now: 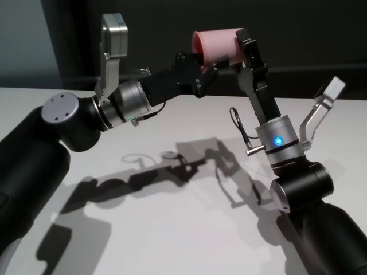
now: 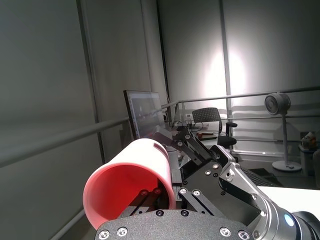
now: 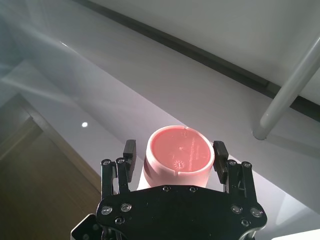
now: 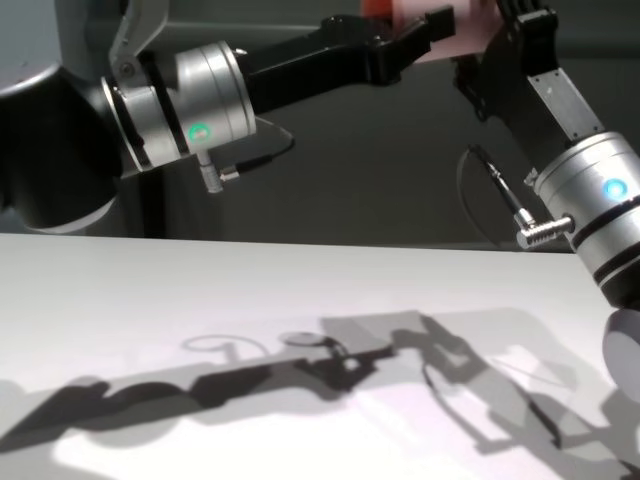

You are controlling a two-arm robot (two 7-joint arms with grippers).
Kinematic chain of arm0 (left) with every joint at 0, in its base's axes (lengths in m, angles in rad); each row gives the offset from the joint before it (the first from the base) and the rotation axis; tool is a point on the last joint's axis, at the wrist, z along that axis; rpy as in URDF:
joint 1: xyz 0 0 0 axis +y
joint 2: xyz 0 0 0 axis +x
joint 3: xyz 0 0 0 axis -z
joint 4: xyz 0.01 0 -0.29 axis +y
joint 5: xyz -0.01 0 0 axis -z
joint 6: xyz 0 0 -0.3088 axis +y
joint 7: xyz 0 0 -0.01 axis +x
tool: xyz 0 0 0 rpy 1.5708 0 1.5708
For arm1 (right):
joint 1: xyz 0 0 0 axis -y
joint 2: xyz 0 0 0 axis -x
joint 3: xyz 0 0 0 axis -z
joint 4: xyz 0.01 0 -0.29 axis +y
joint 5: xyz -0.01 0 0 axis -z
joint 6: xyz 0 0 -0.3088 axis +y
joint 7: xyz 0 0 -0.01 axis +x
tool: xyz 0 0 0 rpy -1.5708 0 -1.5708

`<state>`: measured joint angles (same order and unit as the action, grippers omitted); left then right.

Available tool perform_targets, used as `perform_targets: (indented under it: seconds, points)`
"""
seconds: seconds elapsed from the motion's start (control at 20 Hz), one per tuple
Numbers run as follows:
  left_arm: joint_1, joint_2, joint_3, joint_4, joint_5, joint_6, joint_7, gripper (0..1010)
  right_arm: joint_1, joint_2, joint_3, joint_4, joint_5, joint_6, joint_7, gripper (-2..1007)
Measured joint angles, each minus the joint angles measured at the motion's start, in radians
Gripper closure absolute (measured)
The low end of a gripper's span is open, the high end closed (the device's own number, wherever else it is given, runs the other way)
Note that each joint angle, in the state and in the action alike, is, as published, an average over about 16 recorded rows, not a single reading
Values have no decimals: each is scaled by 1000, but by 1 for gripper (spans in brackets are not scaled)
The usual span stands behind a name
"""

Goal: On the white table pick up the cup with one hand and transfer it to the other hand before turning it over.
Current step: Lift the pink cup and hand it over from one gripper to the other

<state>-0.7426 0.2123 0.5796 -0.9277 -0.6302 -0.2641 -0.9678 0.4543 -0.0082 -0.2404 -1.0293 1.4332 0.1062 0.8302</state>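
Note:
The pink cup [image 1: 221, 43] is held on its side high above the white table [image 1: 172, 229]. My right gripper [image 1: 243, 48] is open around its base end; in the right wrist view the cup's base [image 3: 179, 155] sits between the two fingers. My left gripper [image 1: 203, 66] reaches in from the left and is shut on the wall at the rim. In the left wrist view one finger [image 2: 147, 194] lies inside the cup's open mouth [image 2: 127, 192]. In the chest view the cup [image 4: 400, 10] is cut off by the top edge, between both grippers.
Both arms cast dark shadows on the table [image 4: 330, 370] below. A dark wall [image 1: 172, 23] stands behind the table's far edge. A thin black cable [image 1: 238, 126] hangs off the right wrist.

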Motion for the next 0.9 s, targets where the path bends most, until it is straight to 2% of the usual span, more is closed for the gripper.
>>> perform_targets:
  seconds: [0.5, 0.9]
  points:
    - [0, 0, 0, 0, 0, 0, 0, 962, -1, 0, 1, 0, 0, 0, -1, 237]
    - [0, 0, 0, 0, 0, 0, 0, 962, -1, -1, 2, 0, -2, 0, -1, 268]
